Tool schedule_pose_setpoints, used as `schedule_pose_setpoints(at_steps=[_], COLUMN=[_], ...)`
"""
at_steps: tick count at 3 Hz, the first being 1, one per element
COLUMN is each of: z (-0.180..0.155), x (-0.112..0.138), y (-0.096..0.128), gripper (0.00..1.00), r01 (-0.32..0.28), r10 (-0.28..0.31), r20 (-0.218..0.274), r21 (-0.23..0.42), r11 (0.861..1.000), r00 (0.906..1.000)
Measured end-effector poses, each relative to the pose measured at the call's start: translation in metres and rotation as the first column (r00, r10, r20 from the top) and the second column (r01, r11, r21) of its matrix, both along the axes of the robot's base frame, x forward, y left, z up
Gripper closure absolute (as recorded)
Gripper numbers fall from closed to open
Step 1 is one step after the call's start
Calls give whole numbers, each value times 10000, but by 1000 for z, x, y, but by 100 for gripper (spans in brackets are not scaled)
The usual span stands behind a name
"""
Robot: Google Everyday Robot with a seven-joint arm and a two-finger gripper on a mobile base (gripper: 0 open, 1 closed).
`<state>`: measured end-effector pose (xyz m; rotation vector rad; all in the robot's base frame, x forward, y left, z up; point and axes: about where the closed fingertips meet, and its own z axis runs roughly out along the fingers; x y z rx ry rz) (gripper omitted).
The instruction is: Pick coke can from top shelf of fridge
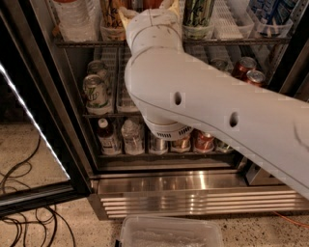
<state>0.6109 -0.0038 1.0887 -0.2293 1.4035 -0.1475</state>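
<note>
My white arm (203,106) reaches up from the right into the open fridge (193,193). The gripper (149,9) is at the top shelf (227,41), at the upper edge of the view, between a tall gold can (112,19) and a tall green-and-white can (198,14). Only a sliver of red (146,3) shows just above the gripper. I cannot tell whether it is the coke can, because the wrist hides that spot.
Green-and-white cans (95,91) and short red cans (244,67) stand on the middle rack. Small bottles (107,137) and cans fill the bottom rack. The glass door (29,120) stands open at left. A clear plastic bin (169,234) and cables (24,212) lie on the floor.
</note>
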Motion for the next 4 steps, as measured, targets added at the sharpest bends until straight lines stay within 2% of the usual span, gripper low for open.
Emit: schedule_pose_setpoints(at_steps=[2, 3, 4], z=[1, -1, -2], x=[6, 10, 40], y=[-8, -6, -13], gripper=[34, 35, 38], r01=[479, 479, 418], r10=[-480, -480, -435], r20=[97, 105, 388], r21=[41, 95, 435], r11=[9988, 9988, 9982], r00=[9988, 9988, 9983])
